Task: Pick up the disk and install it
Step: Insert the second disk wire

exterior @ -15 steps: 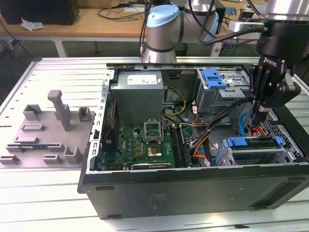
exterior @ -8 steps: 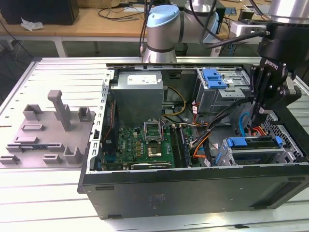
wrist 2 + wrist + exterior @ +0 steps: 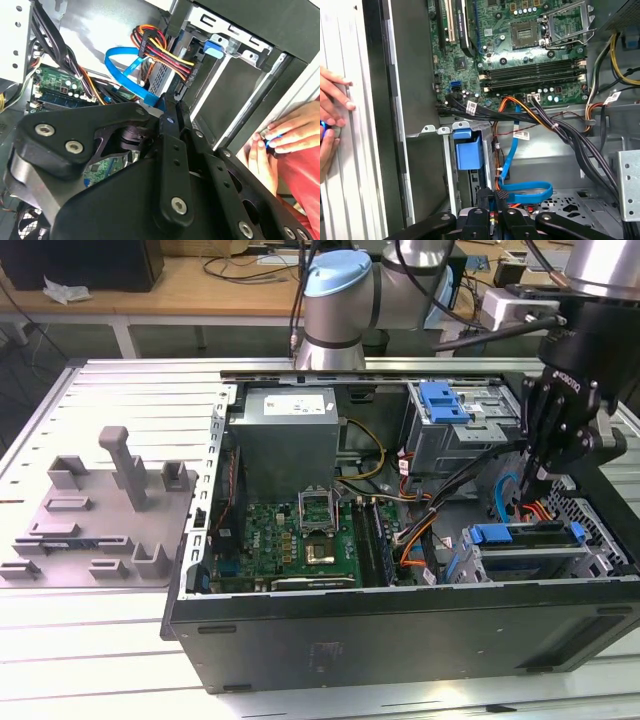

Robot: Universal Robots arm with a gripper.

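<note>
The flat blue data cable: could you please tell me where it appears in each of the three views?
Exterior view: the blue cable curves inside the case, just to the exterior view's left of the pincer.
Second wrist view: the cable loops beside the red-and-yellow wire bundle.
First wrist view: the cable loops close to the pincer, over the perforated metal floor.
Shared landmark: the green motherboard.

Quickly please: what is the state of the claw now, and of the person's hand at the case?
Claw: closed.
Person's hand: at the edge of the case, holding something small and blue.
</note>
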